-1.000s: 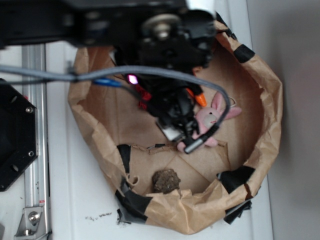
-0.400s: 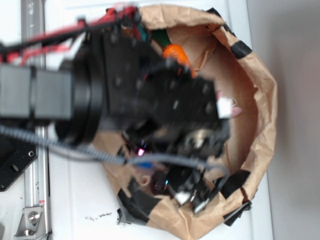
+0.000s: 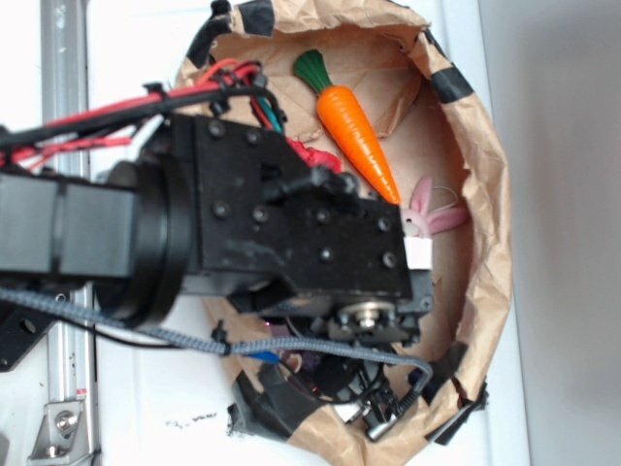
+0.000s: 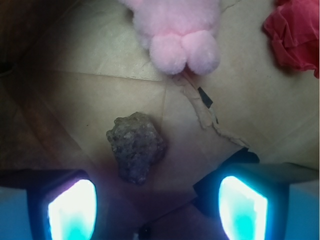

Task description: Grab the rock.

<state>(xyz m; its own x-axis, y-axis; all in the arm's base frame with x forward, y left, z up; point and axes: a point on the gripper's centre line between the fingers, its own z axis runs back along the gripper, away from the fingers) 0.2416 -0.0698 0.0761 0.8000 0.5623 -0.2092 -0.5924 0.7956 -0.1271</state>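
Rock (image 4: 135,145) between spread fingers (image 4: 73,209).

Pink bunny (image 4: 175,27) head beyond frame.

A small, lumpy, dark brown-grey rock (image 4: 136,145) with a rough, pitted surface lies on creased brown paper, apart from a pink plush toy (image 4: 175,25), in the wrist view.

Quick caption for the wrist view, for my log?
Open gripper poised over the rock on the brown paper, pink bunny beyond.
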